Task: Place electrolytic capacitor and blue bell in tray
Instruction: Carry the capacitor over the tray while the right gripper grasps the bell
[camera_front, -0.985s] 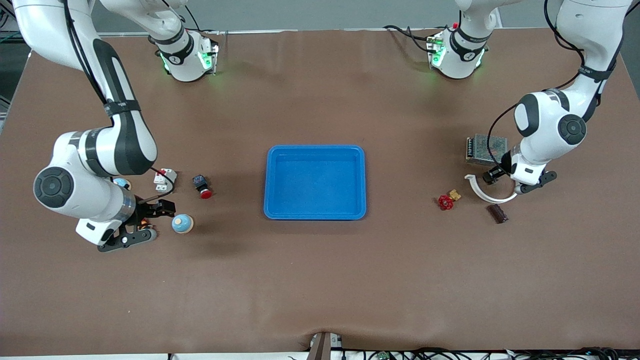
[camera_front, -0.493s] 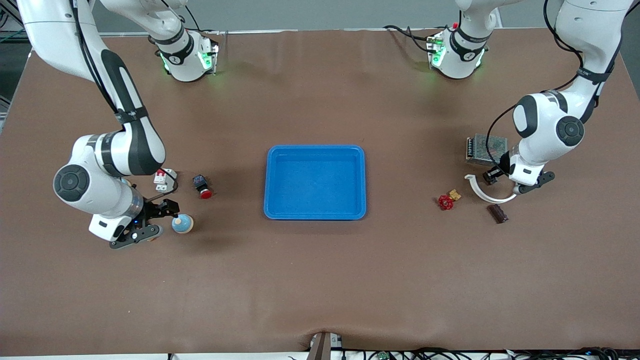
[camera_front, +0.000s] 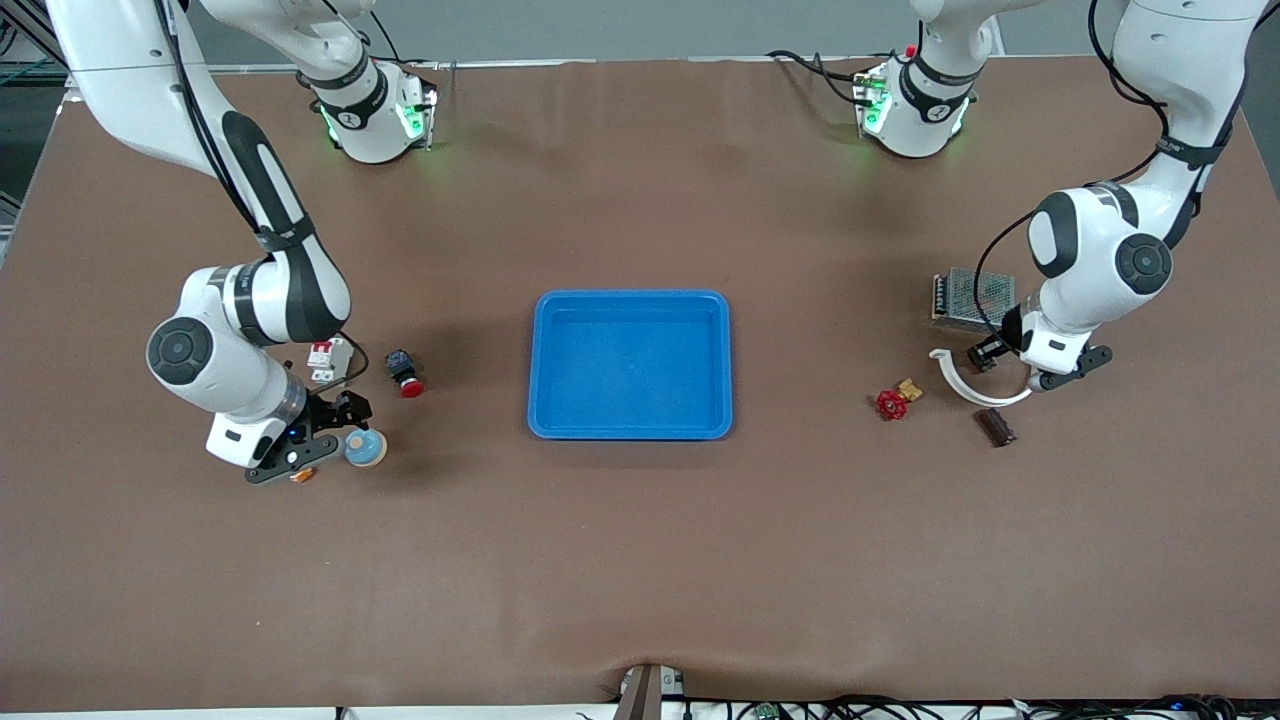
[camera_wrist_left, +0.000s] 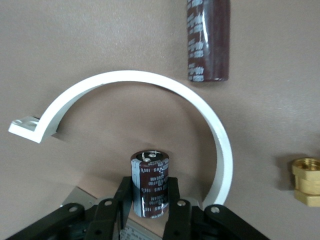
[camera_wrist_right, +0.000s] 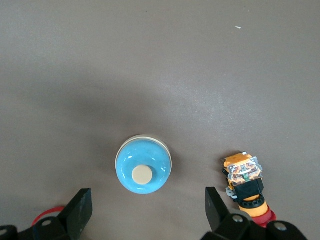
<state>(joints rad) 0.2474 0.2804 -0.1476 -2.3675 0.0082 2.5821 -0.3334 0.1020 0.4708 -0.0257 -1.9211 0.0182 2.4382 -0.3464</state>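
The blue bell, a light-blue dome with a cream knob, stands on the table toward the right arm's end; it also shows in the right wrist view. My right gripper is open and empty just beside it; the bell is not between the fingers. My left gripper is shut on an upright dark-brown electrolytic capacitor, inside the curve of a white half-ring. That capacitor is hidden in the front view. A second capacitor lies flat nearby. The bright blue tray sits mid-table, empty.
Near the bell are an orange push-button, a red push-button and a white breaker. Near the left gripper are the white half-ring, a brass fitting, a red valve handle and a metal mesh box.
My right arm has moved toward the bell, bringing its open gripper close beside it. The bell has not moved. The left gripper has stayed at the white half-ring.
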